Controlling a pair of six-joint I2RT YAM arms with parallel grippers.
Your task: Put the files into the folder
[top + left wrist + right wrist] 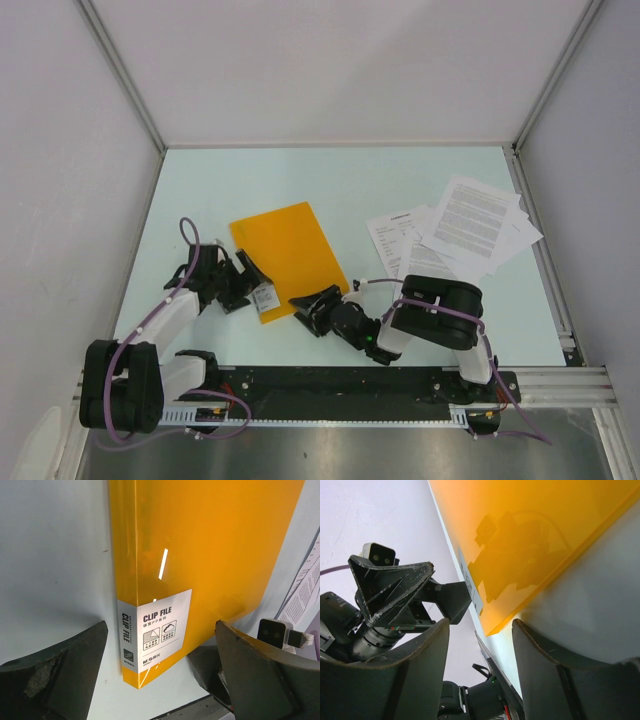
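Folder (288, 255) lies flat mid-table (200, 190), long axis running near to far, far end leaning left, its label (165, 622) at the near-left corner. My left gripper (161, 645) stands released, straddling that corner. My right gripper (480, 625) stands parted at the near-right corner, grasping nothing. Files (470, 225) lie far right.

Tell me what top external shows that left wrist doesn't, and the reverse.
Only top external: the files as a whole, fanned out right of the folder. Only left wrist: the label readable as CLIP FILE. Both: the folder flat on the table, the right hand at its near edge.
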